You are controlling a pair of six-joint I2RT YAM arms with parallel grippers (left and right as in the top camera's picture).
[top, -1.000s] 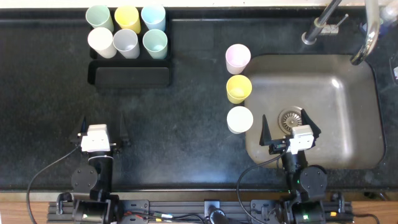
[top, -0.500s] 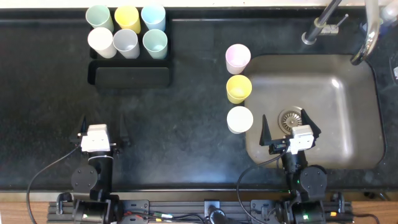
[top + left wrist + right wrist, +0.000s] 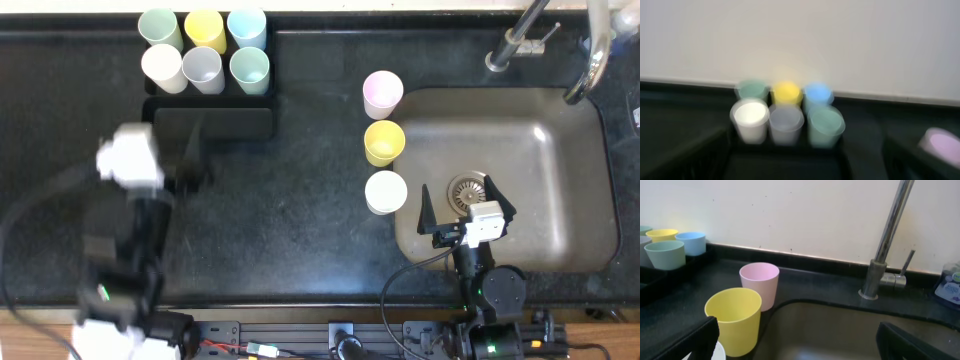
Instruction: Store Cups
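Note:
Three loose cups stand in a row on the black counter beside the sink: a pink cup (image 3: 382, 92) (image 3: 759, 284), a yellow cup (image 3: 384, 142) (image 3: 735, 317) and a white cup (image 3: 385, 192). A black tray (image 3: 210, 123) at the back left holds several cups (image 3: 786, 117) in its far part; its near part is bare. My left gripper (image 3: 165, 150) hovers open just in front of the tray, blurred. My right gripper (image 3: 458, 190) stands open and empty over the sink's near side, right of the white cup.
The steel sink (image 3: 560, 130) fills the right side, with a drain (image 3: 467, 190) near my right gripper and a faucet (image 3: 515, 40) (image 3: 887, 240) behind it. A wall runs along the back of the counter. Bare black counter lies between the tray and the loose cups.
My left arm has swung up from its rest pose near the front edge toward the tray. The right arm and all the cups have stayed put.

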